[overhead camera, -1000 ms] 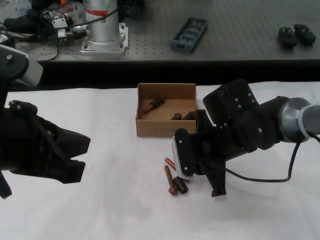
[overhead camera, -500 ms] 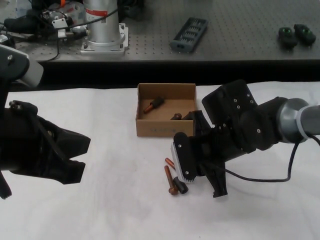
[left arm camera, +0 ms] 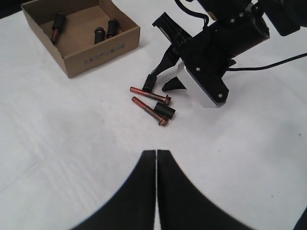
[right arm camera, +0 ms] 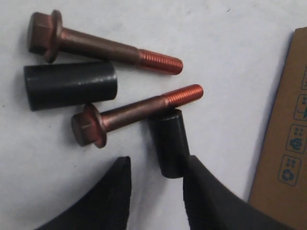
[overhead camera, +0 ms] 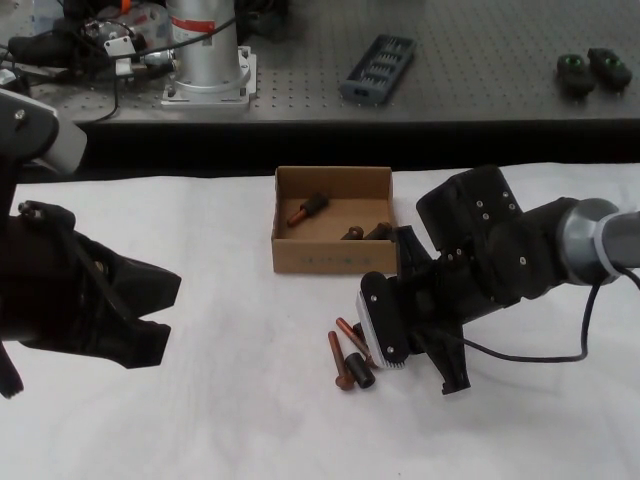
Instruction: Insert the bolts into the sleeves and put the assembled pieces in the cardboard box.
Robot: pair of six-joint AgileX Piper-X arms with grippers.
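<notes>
Two copper bolts (right arm camera: 103, 48) (right arm camera: 139, 112) and two black sleeves (right arm camera: 72, 86) (right arm camera: 168, 141) lie loose on the white cloth just in front of the cardboard box (overhead camera: 330, 255). My right gripper (right arm camera: 154, 184) is open and low over them. One sleeve lies at the mouth of its jaws, against one finger (right arm camera: 211, 201). From the left wrist view the same bolts (left arm camera: 149, 95) (left arm camera: 147, 109) lie beside the right gripper (left arm camera: 162, 85). My left gripper (left arm camera: 156, 191) is shut and holds nothing, well away at the bench's left (overhead camera: 90, 300).
The box (left arm camera: 103, 52) holds three dark pieces with copper ends (left arm camera: 57, 24). Behind the cloth is a perforated metal bench with a metal post (overhead camera: 205, 50), a blue rack (overhead camera: 378, 65) and cables. A cable (overhead camera: 530, 355) trails from the right arm.
My right gripper has shifted slightly right and toward the front edge, showing more of one bolt beside it. The left arm has kept still.
</notes>
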